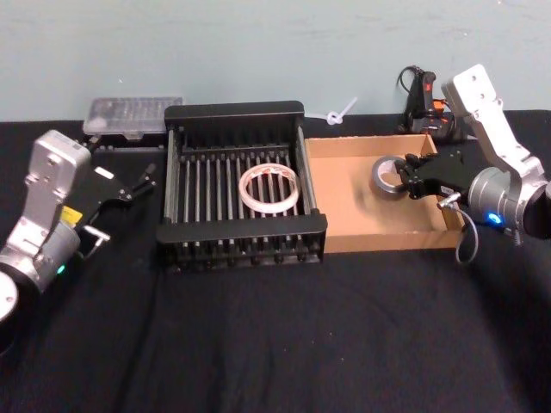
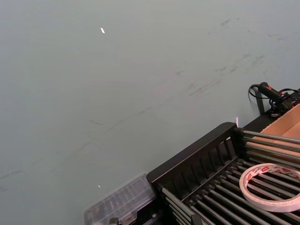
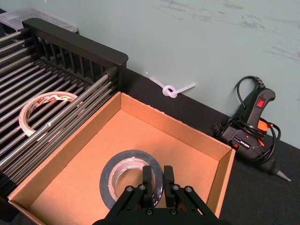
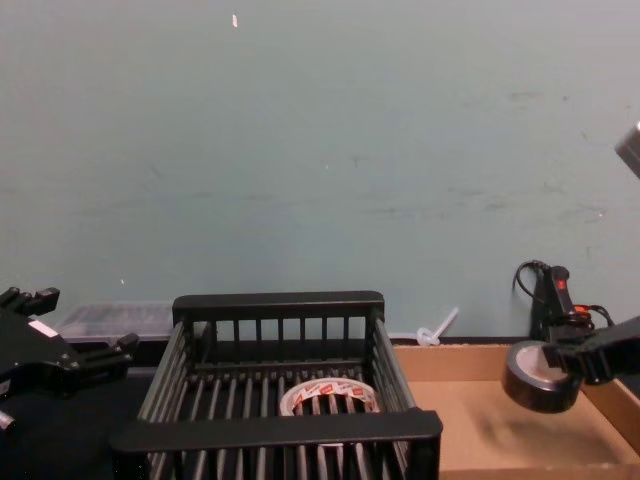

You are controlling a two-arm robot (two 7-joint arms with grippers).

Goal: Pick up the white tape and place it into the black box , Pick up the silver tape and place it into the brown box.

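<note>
My right gripper (image 1: 403,175) is over the right part of the wide, shallow brown cardboard box (image 1: 344,225), its fingers clenched on the rim of the dull grey-silver duct tape roll (image 1: 387,175). From the chest camera I see that roll (image 4: 533,377) held tilted and lifted clear of the cardboard floor (image 4: 470,425), hanging off the fingertips (image 4: 565,360). The right wrist camera shows two black fingers (image 3: 148,183) pinching the near side of the roll's ring (image 3: 129,173), one inside the centre hole and one outside.

The whitish translucent tape roll with red marks on its core (image 1: 269,188) lies flat on the slatted floor of the black plastic crate (image 1: 244,232), towards its right side; that crate sits just left of the cardboard box, touching it. My left gripper (image 1: 142,181) hangs at the left of the crate, apart from it, fingers spread and holding nothing.

On the black table (image 1: 284,344), a clear plastic lidded case (image 1: 131,115) sits at the far left, and a black glue gun with a cord (image 1: 426,99) at the far right.
</note>
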